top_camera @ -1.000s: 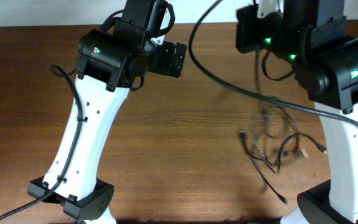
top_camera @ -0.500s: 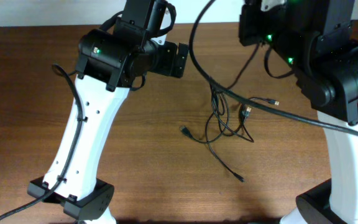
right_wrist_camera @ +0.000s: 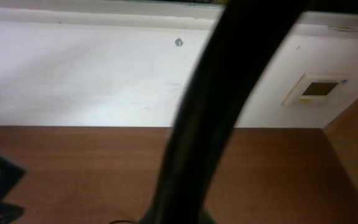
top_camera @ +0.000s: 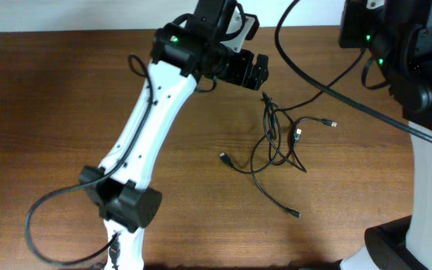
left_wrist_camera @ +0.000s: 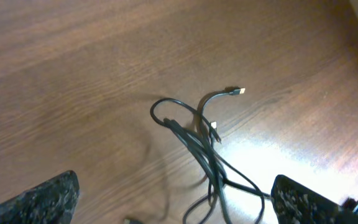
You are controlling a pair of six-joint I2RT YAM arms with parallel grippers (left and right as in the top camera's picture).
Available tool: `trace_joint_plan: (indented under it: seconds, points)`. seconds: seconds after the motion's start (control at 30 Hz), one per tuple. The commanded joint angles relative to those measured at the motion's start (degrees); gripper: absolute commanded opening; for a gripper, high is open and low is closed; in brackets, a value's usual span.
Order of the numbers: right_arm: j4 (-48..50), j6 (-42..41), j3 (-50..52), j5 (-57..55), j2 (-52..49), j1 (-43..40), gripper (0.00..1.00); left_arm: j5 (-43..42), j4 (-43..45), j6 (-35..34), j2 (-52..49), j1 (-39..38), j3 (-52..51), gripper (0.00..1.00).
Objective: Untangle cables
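Note:
The cables lie in one tangled bunch of thin black loops on the wooden table, right of centre. Plug ends stick out of it: a metal-tipped one, a yellowish one and two black ones. My left gripper hovers just behind the bunch's top end. In the left wrist view the gripper is open, with the cables lying on the table between and beyond its fingers. My right arm is raised at the top right. Its jaws are hidden in every view.
A thick black arm wire sweeps from the top centre over the table to the right arm, above the bunch. It also crosses the right wrist view. The arm bases stand at the front left and front right.
The bunch of cables shifted from the right side toward the centre and settled there. My left arm swung right to reach over it. My right arm pulled up and back to the right.

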State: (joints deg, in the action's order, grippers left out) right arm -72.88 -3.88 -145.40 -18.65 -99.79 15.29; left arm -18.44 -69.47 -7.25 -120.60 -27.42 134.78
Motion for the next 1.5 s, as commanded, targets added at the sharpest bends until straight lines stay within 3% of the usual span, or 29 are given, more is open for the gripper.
trace_joint_plan:
  seconds: [0.0, 0.27, 0.5, 0.63, 1.17, 1.2, 1.27, 1.3, 1.47]
  points:
    - [-0.44, 0.44, -0.87, -1.11, 2.8, -0.37, 0.04, 0.37, 0.26, -3.61, -4.11, 0.02, 0.15, 0.99]
    - [-1.25, 0.44, -0.87, -1.09, 2.8, -0.37, 0.04, 0.22, 0.55, -6.67, -9.86, -1.84, 0.15, 0.99]
    - [-1.73, 0.44, -0.87, -1.09, 2.8, -0.37, 0.04, 0.31, 6.21, -8.61, -10.67, -7.58, 0.15, 0.99]
    - [-2.23, 0.44, -0.87, -1.11, 2.8, -0.37, 0.04, 4.28, 8.2, -9.46, -10.67, -9.66, 0.15, 0.99]
    - [-2.86, 0.44, -0.87, -1.11, 2.8, -0.37, 0.04, 9.9, 3.61, -9.88, -12.7, -10.36, 0.15, 0.98]
    - [-2.86, 0.44, -0.87, -1.11, 2.8, -0.37, 0.04, 9.9, 3.5, -9.88, -13.51, -10.36, 0.15, 0.89]
    - [-2.86, 0.44, -0.87, -1.11, 2.8, -0.37, 0.04, 9.92, 3.39, -9.88, -14.49, -10.34, 0.15, 0.35]
    - [-2.86, 0.46, -0.87, -1.11, 2.8, -0.37, 0.04, 9.92, 3.28, -9.9, -14.6, -10.34, 0.15, 0.02]
    - [-3.21, 0.46, -0.87, -1.14, 2.8, -0.37, 0.04, 11.08, 2.08, -9.55, -14.34, -10.14, 0.72, 0.0]
